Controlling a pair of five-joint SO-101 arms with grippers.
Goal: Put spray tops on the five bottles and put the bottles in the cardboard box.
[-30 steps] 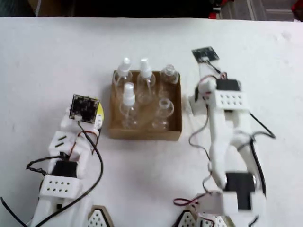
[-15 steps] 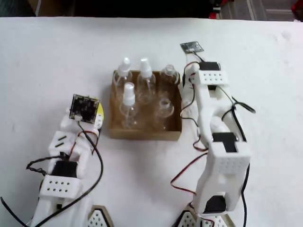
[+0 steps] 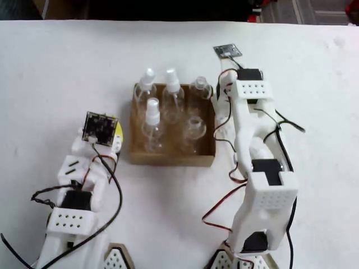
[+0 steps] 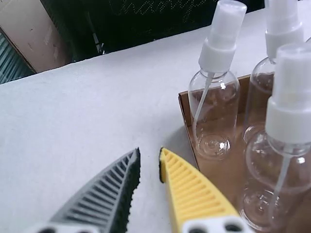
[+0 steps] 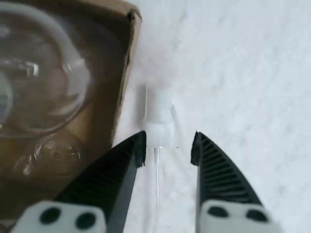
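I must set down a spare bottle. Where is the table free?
Free: the table left of the box and the patch in front of it, between the arms. Crowded: the box, full of bottles, and its right side, where the right end effector is at a spray top.

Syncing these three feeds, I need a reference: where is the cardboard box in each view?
High view: cardboard box mid-table, between the two arms.
Left wrist view: its corner beyond the left gripper.
Right wrist view: its wall beside the right gripper.
Shared landmark: the clear bottles standing in it.
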